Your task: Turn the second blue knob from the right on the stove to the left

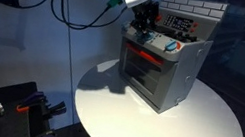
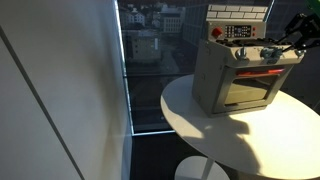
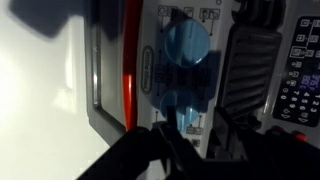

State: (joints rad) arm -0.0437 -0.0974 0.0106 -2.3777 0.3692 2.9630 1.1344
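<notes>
The stove (image 1: 164, 83) is a small silver-grey toy oven with a glass door, a red handle bar and a grey brick-pattern back panel. It stands on a round white table and shows in both exterior views (image 2: 238, 92). My gripper (image 1: 146, 32) hangs over the stove's front top edge at the knob row, also seen in an exterior view (image 2: 283, 46). In the wrist view two blue knobs show close up. The dark fingers of my gripper (image 3: 195, 122) stand apart on either side of the nearer blue knob (image 3: 183, 100). The farther blue knob (image 3: 185, 45) lies beyond it. The outer knobs show in the exterior views.
The round white table (image 1: 207, 134) carries only the stove, which stands toward one side (image 2: 200, 135). A black control panel with buttons (image 3: 297, 75) sits on the stove top. A window wall stands close behind the table (image 2: 150, 60). Cables hang near the arm (image 1: 72, 39).
</notes>
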